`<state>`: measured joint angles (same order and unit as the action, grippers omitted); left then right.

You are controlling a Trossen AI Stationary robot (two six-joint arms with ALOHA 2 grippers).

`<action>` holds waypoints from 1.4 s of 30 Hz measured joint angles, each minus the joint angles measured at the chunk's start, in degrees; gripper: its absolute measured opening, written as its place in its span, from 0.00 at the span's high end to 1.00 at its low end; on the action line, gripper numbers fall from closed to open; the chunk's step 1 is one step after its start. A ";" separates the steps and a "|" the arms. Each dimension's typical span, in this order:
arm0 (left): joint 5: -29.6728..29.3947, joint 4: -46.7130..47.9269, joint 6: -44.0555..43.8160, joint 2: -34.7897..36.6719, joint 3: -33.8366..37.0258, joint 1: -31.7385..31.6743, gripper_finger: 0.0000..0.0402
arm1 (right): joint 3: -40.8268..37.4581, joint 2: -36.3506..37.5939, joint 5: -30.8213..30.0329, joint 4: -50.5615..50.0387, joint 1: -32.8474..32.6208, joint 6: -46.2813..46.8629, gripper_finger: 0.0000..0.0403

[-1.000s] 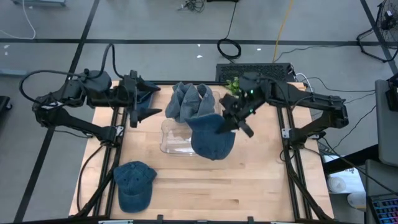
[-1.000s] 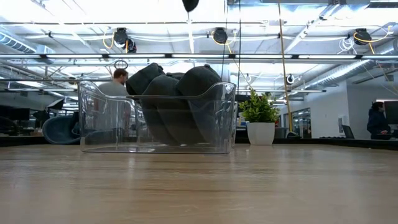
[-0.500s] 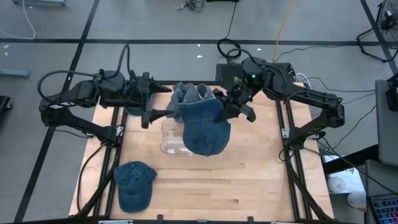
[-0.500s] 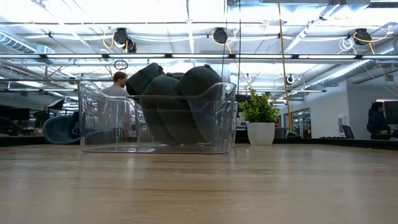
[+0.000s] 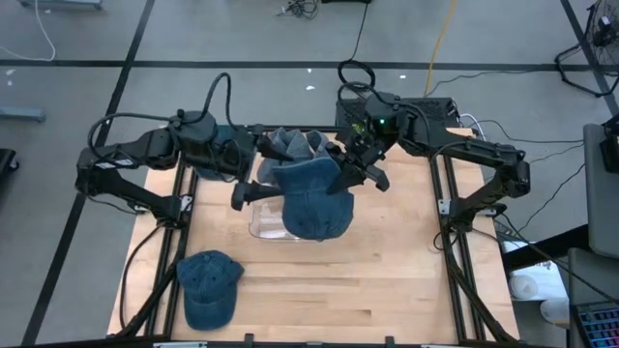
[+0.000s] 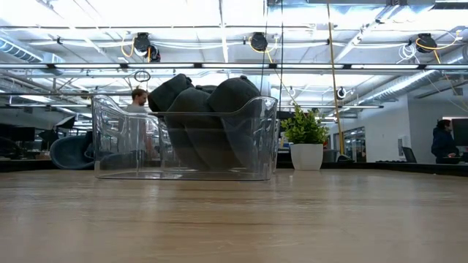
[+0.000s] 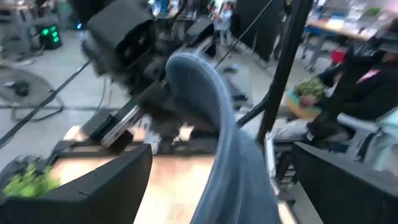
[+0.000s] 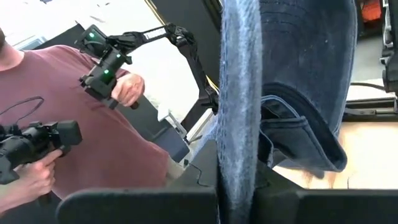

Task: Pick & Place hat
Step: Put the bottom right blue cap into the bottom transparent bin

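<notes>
A blue denim hat (image 5: 314, 201) hangs in the air over a clear plastic bin (image 5: 266, 224), held by my right gripper (image 5: 348, 169), which is shut on it. My left gripper (image 5: 259, 174) is open beside the hat on its left. In the left wrist view its fingers stand on either side of the hat's edge (image 7: 224, 143), and I cannot tell whether they touch it. Several more hats (image 5: 295, 145) stand stacked in the bin (image 6: 183, 139). Another blue hat (image 5: 208, 285) lies flat on the table near its near left corner. My right gripper pinches the hat by the rim of its crown (image 8: 239, 149) between its two fingers (image 8: 292, 205); the cloth runs straight out from between them. It comes from the table's right side, pointing nearly level. The hat is lifted clear and hangs, with its brim (image 8: 305, 140) drooping to one side.
The wooden table (image 5: 387, 280) has open room along its near and right parts. A potted plant (image 6: 306, 139) stands just inside the far edge. A person in a red shirt (image 8: 93, 118) stands beside the table holding hand-held controllers. Black frame rails (image 5: 450, 242) run along both sides.
My right gripper has carried the hat up and toward the table's far left, over the bin, and the hat has turned so that it hangs flatter. My left arm has reached rightward from the table's left side, bringing its open fingers up beside the hat.
</notes>
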<state>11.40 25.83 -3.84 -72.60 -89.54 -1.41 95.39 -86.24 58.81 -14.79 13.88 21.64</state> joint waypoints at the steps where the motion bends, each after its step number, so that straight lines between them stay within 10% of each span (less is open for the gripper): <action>1: 0.47 -0.46 -0.66 -0.14 0.03 0.00 0.02 | 0.00 -0.01 0.00 0.01 -0.03 -0.02 1.00; 11: 2.14 -3.26 -8.98 -1.34 0.19 -0.02 0.10 | 0.09 -1.50 -0.05 0.43 -0.10 -0.49 1.00; 26: 4.20 -10.15 -20.87 -1.49 0.13 -2.20 0.94 | -0.02 -1.66 -0.35 0.41 -0.12 -0.01 1.00; 42: 7.48 -7.57 -22.00 -1.38 0.09 -2.82 0.96 | -0.01 -1.72 -2.80 0.00 -0.17 -0.30 0.99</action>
<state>18.87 18.26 -25.84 -73.97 -89.45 -4.23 95.38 -87.96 56.01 -14.79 13.72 21.34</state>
